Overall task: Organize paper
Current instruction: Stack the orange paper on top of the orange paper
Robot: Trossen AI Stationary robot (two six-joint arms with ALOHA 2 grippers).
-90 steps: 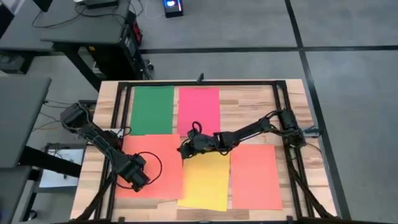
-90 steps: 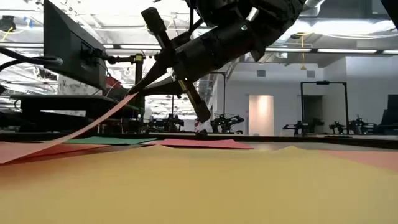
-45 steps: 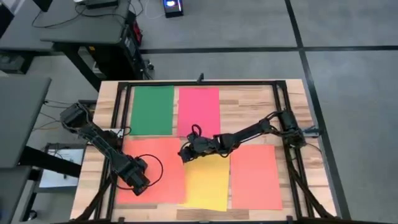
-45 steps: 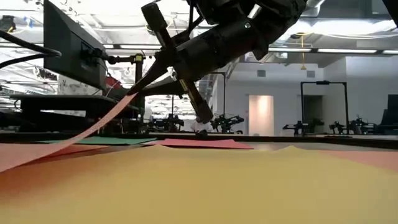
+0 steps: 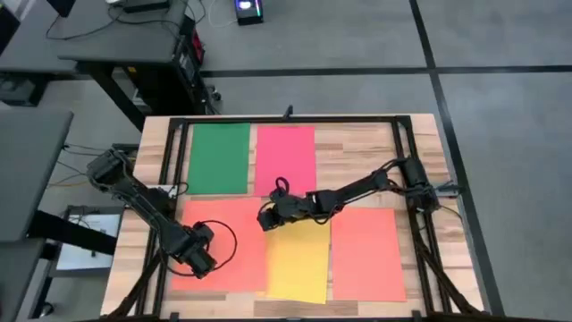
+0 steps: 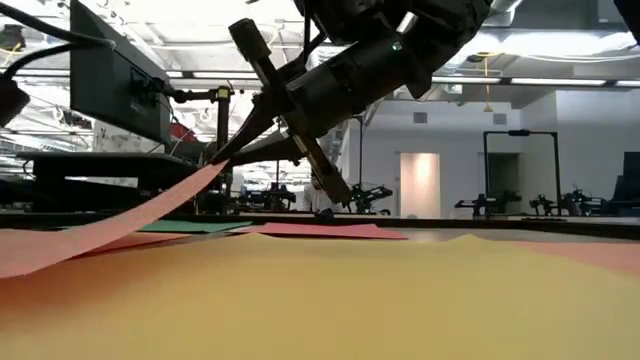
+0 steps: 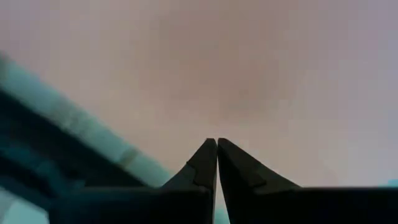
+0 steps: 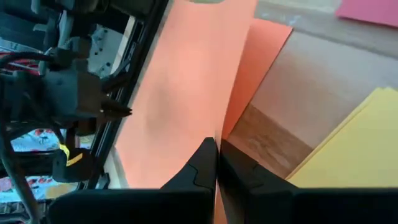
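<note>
Five sheets of paper lie on the table: green (image 5: pixel 221 158) and pink-red (image 5: pixel 285 159) at the far side, and orange (image 5: pixel 228 255), yellow (image 5: pixel 299 261) and orange (image 5: pixel 367 253) at the near side. My right gripper (image 5: pixel 265 217) is shut on the left orange sheet, whose right edge overlaps the yellow one. A second orange sheet (image 8: pixel 258 59) lies flat beneath it. My left gripper (image 5: pixel 202 264) is shut and points down over that sheet's left part (image 7: pixel 249 74). I cannot tell whether its tips touch the sheet. My right gripper pinches the left orange sheet's edge (image 8: pixel 219 134) near its far right corner between the two fingers, one layer. The fingers slant down from the table's right. That corner (image 6: pixel 212 168) is raised, and the sheet slopes down to the table (image 6: pixel 40 250) toward the left.
A black frame (image 5: pixel 286 119) runs along the table's far side and down both sides past the arm bases. Bare wood (image 5: pixel 357 165) lies right of the pink-red sheet. A desk (image 5: pixel 116 36) stands beyond the far left corner.
The left orange sheet has slid a little toward the table's right, and its right edge now lies over the yellow sheet's left edge. Its far right corner stays raised in my right gripper. My left gripper has shifted slightly the same way.
</note>
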